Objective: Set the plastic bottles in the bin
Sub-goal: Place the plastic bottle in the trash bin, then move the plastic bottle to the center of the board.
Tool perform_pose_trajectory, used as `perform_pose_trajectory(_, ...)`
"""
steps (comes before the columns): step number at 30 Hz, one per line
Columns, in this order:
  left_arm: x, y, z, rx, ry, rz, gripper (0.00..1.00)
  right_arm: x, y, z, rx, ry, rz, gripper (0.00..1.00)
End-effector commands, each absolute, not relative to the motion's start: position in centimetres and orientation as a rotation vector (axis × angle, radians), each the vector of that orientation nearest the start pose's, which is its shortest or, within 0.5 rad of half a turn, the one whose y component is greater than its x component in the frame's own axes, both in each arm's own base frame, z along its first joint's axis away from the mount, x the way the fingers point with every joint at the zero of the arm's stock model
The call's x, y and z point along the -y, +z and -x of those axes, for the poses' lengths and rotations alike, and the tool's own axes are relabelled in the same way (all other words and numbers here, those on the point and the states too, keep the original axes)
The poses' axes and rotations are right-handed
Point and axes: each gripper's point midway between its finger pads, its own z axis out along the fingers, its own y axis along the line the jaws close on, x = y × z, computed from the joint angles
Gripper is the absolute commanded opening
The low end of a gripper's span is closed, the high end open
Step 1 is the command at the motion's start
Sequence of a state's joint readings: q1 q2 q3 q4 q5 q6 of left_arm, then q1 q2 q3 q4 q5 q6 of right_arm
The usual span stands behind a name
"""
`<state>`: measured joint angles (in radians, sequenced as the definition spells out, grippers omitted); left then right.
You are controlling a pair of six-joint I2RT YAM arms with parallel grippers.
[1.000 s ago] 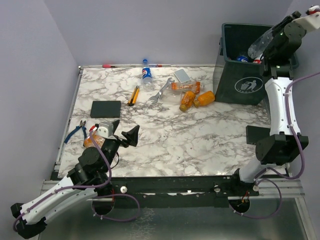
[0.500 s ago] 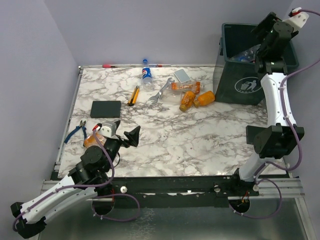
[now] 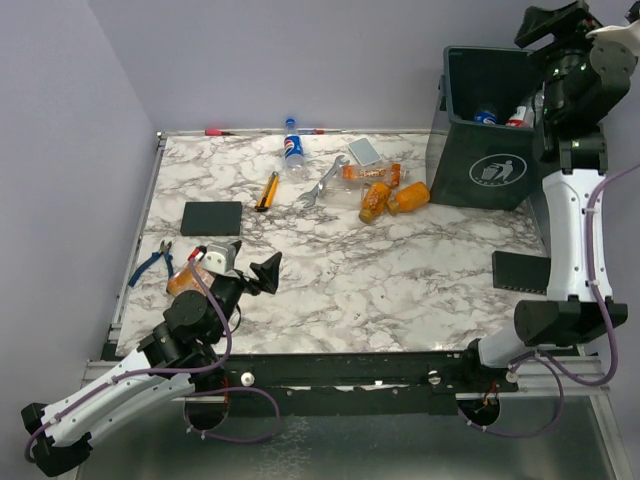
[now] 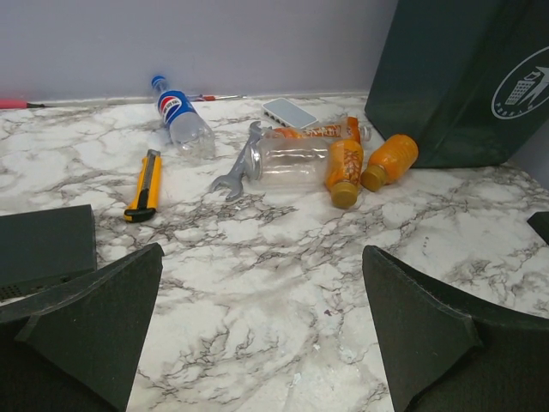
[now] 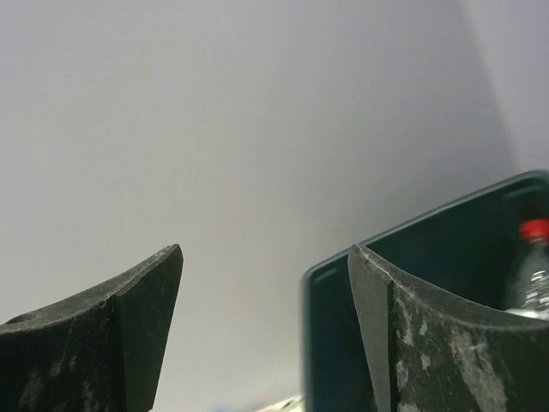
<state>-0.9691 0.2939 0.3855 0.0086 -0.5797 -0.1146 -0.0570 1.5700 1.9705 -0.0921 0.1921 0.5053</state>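
Several plastic bottles [image 3: 376, 200] lie beside a wrench [image 3: 320, 185] and yellow-handled tool [image 3: 267, 190], well ahead of the widely spread, empty left gripper [image 4: 262, 253]; the right gripper [image 5: 262, 257], jaws apart and empty, hangs by the bin [image 3: 490, 170]

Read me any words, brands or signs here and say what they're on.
No words are legible.
Round red, white and blue logo, brand lettering unreadable: blue-label bottle.
White litter-person sign: bin.
Labels on the orange bottles: too blurred to read.
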Motion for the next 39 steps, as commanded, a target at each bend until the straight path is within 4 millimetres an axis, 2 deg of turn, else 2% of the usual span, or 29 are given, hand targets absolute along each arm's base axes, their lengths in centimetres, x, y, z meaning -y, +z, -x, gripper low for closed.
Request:
perform_pose_trajectory(1, 13.5, 26.5, -20.7, -1.477, -0.445, -0.146, 0.99, -4.9, 58.2, -42.8, -1.211, 0.507, -0.302, 0.81)
perform_pose_trajectory(4, 12.7, 26.3, -21.0, -1.484, -0.411, -0.102, 0.99, -12.0, 56.9, -39.2, -1.256, 0.615, -0.136, 0.81)
perform_pose_trajectory(6, 11.9, 26.3, -21.3, -1.488, -0.376, -0.057, 0.99, -16.2, 54.3, -36.9, -1.308, 0.687, -0.046, 0.81)
perform_pose_trajectory(9, 10.9, 26.1, -21.6, -1.498, -0.336, -0.009, 0.99, -21.2, 48.0, -34.2, -1.449, 0.804, 0.055, 0.81)
perform_pose_trajectory(10, 10.6, 25.9, -21.6, -1.504, -0.321, 0.007, 0.99, -22.4, 45.5, -33.5, -1.503, 0.830, 0.073, 0.81)
perform_pose_trajectory(11, 10.3, 25.9, -21.7, -1.507, -0.309, 0.024, 0.99, -23.3, 42.1, -32.9, -1.571, 0.837, 0.085, 0.81)
perform_pose_trajectory(12, 9.9, 25.8, -21.7, -1.508, -0.298, 0.045, 0.99, -24.0, 39.8, -32.3, -1.616, 0.842, 0.098, 0.82)
perform_pose_trajectory(16, 8.1, 26.0, -21.9, -1.508, -0.240, 0.145, 0.99, -23.9, 32.1, -30.7, -1.788, 0.828, 0.056, 0.85)
perform_pose_trajectory(18, 7.3, 25.7, -21.9, -1.509, -0.212, 0.193, 0.99, -23.3, 29.4, -30.1, -1.854, 0.842, -0.045, 0.86)
perform_pose_trajectory(20, 6.6, 25.3, -22.0, -1.524, -0.179, 0.242, 0.99, -22.9, 27.6, -29.2, -1.834, 0.911, -0.127, 0.86)
perform_pose_trajectory(22, 6.4, 24.8, -22.1, -1.560, -0.147, 0.280, 0.99, -22.4, 26.6, -28.0, -1.754, 1.015, -0.207, 0.86)
perform_pose_trajectory(24, 6.5, 23.7, -22.4, -1.627, -0.087, 0.299, 0.99, -22.4, 25.6, -26.7, -1.710, 1.091, -0.195, 0.87)
perform_pose_trajectory(26, 6.5, 21.8, -22.5, -1.721, 0.010, 0.319, 0.99, -23.6, 24.2, -25.5, -1.761, 1.139, -0.098, 0.87)
perform_pose_trajectory(28, 5.6, 20.2, -22.4, -1.788, 0.107, 0.395, 0.99, -24.8, 22.1, -24.8, -1.870, 1.161, -0.030, 0.87)
perform_pose_trajectory(31, 4.2, 19.1, -22.3, -1.838, 0.145, 0.516, 0.99, -25.9, 19.4, -24.3, -1.989, 1.176, 0.010, 0.87)
perform_pose_trajectory(35, 2.1, 17.1, -22.6, -1.912, 0.130, 0.685, 0.99, -26.6, 18.0, -23.7, -2.013, 1.222, 0.033, 0.86)
perform_pose_trajectory(39, 0.5, 12.6, -22.6, -2.078, 0.123, 0.904, 0.99, -27.0, 16.4, -23.3, -2.076, 1.220, 0.056, 0.86)
